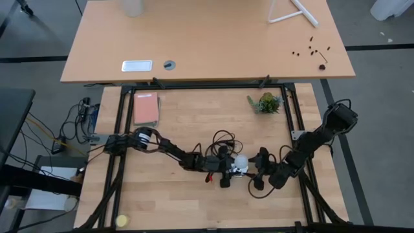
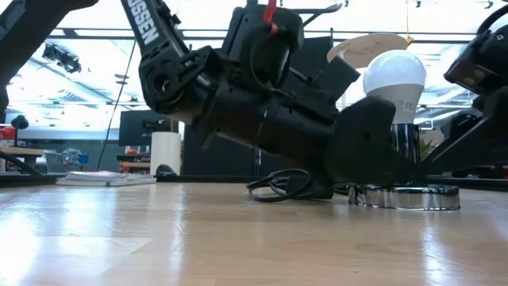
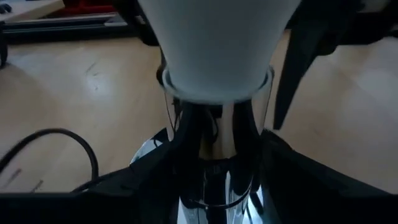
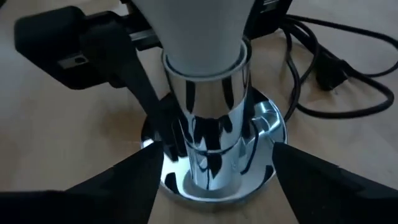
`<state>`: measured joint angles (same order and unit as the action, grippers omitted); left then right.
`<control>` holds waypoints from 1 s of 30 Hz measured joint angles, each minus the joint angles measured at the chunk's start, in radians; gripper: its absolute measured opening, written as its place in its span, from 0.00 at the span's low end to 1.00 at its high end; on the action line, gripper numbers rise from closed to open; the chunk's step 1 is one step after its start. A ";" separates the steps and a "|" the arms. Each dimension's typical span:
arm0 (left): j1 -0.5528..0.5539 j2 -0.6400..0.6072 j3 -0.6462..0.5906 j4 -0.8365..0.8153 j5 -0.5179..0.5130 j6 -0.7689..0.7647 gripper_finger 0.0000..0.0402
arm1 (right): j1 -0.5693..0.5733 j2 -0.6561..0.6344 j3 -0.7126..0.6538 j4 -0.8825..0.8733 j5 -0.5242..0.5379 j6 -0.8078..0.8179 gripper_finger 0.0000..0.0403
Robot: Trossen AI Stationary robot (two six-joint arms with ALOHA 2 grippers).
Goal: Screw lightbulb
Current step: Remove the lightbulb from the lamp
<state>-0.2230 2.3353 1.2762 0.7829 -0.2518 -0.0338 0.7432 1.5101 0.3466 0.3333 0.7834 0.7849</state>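
Note:
The white lightbulb (image 2: 394, 78) stands upright in the top of a chrome socket tube (image 4: 208, 124). The tube rises from a round silvery socket disc (image 2: 406, 197) that lies flat on the table, with its black cord (image 4: 323, 68) trailing away. My left gripper (image 1: 230, 169) comes in from the table's left and is shut on the tube, below the bulb. My right gripper (image 1: 257, 173) is open on the bulb's right. Its two fingers (image 4: 112, 186) stand wide on either side of the disc and touch nothing. My left gripper pinches the chrome socket tube (image 3: 217, 143) between its two fingers, just below the bulb's neck. The fingers (image 4: 152, 109) come in nearly level from the table's left and lie across the upright tube. The socket disc stays flat on the table, and the bulb stands upright above the fingers.
The cord loops on the table behind the socket (image 1: 223, 137). A pink book (image 1: 145, 108) lies at the far left, a small green plant (image 1: 265, 102) at the far right, and a yellow ball (image 1: 121, 221) near the front left edge. A second desk (image 1: 207, 39) stands beyond.

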 joint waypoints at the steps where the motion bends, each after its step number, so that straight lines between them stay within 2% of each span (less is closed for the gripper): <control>1: 0.000 -0.007 0.000 -0.008 0.000 0.000 0.62 | -0.006 0.000 0.000 0.009 -0.004 -0.012 0.75; 7: 0.000 -0.034 0.000 -0.045 -0.003 0.000 0.62 | -0.051 0.025 0.000 0.098 -0.056 -0.074 0.70; 14: 0.000 -0.109 0.002 -0.187 -0.005 0.001 0.62 | -0.080 0.074 0.000 0.172 -0.043 -0.127 0.75; 21: -0.006 -0.149 0.003 -0.227 -0.005 -0.004 0.62 | -0.122 0.152 0.000 0.310 -0.041 -0.195 0.77; 30: -0.010 -0.215 0.010 -0.381 -0.009 -0.030 0.62 | -0.135 0.238 0.001 0.424 -0.032 -0.231 0.69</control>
<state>-0.2329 2.1199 1.2867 0.4015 -0.2607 -0.0634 0.6079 1.7481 0.3477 0.7574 0.7509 0.5537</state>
